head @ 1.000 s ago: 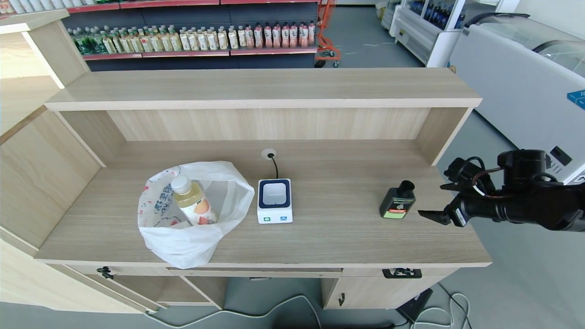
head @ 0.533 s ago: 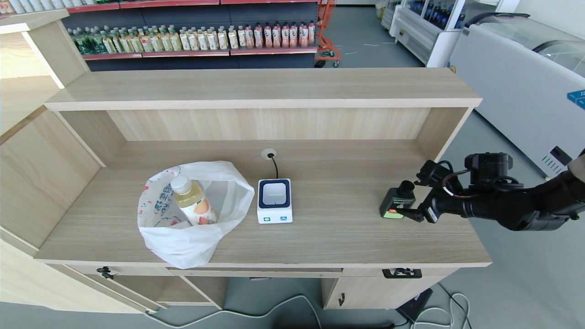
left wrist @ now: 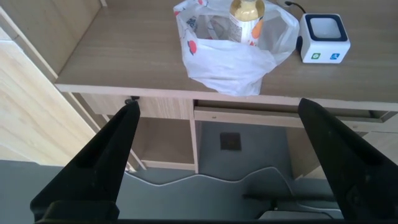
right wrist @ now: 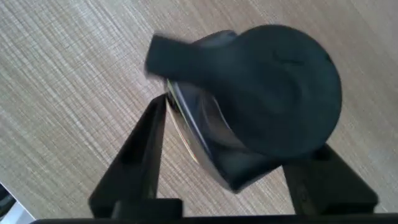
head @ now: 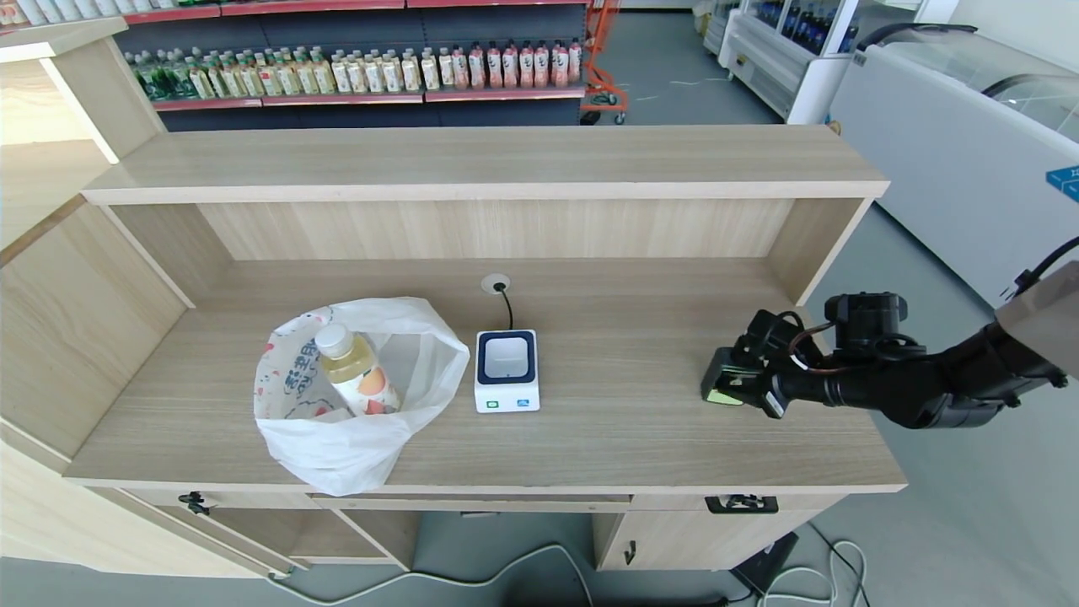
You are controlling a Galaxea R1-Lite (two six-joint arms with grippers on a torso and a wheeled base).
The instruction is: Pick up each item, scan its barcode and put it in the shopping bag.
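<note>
**Colours on your counter**

Your counter (head: 624, 438) is pale wood with a fine straight grain. The shopping bag (head: 354, 455) is milky white with red and dark print. The drink bottle (head: 354, 367) has a white cap, yellowish liquid and an orange-pink label. The scanner (head: 506, 371) is white with a navy frame and green and blue squares. The small bottle (head: 718, 375) is black, with a green-and-red label.

Upright dark bottle (head: 716, 377), right of scanner (head: 507, 369)
</note>
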